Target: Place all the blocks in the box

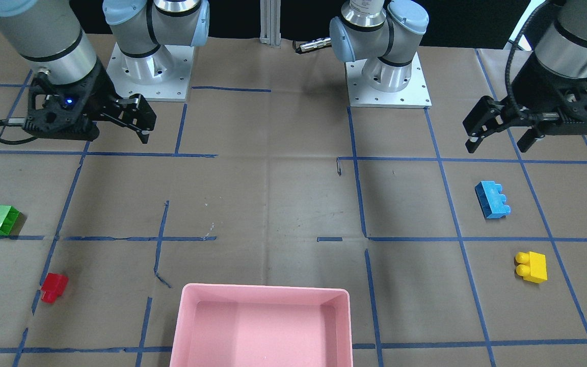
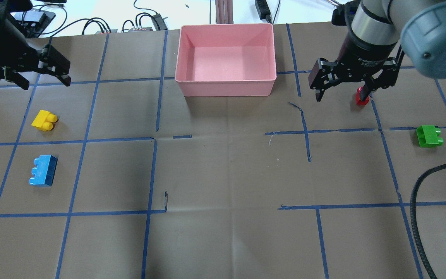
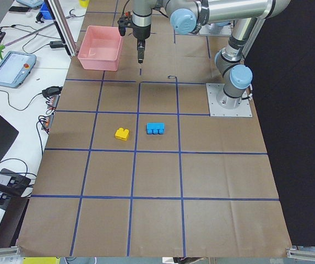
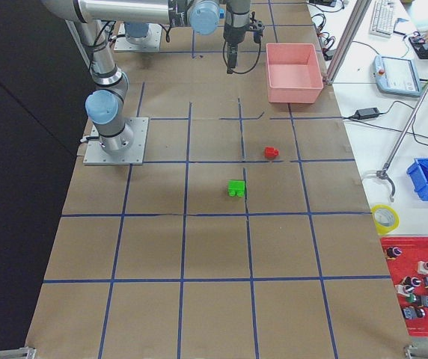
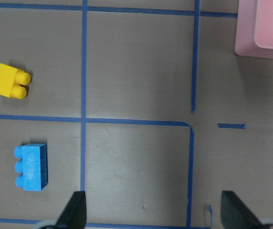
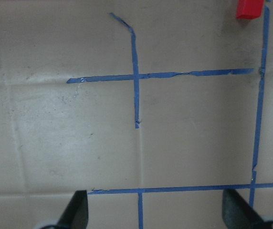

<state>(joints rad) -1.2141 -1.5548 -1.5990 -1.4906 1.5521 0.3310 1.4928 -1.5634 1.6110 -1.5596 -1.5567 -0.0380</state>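
Currently all four bricks lie on the brown paper-covered table (image 2: 227, 174) with its blue tape grid, outside the shallow pink plastic box (image 2: 226, 88), which sits at the middle of the table's far edge from the robot.

On the robot's left side, the yellow two-stud plastic brick (image 2: 44, 120) lies near the longer light-blue three-stud plastic brick (image 2: 43, 170); the two are apart, both tipped with their studs pointing sideways. On the robot's right side, the green two-stud plastic brick (image 2: 429, 136) and the small red plastic brick (image 1: 54, 287) lie well apart from each other.

The left gripper (image 2: 45, 83) hangs above the table, beyond the yellow brick, its jaws spread wide and holding nothing. The right gripper (image 2: 341, 95) also hangs with its jaws spread and bare. From overhead one of its fingers overlaps the red brick, yet the front-facing view shows the gripper raised and clear of that brick.
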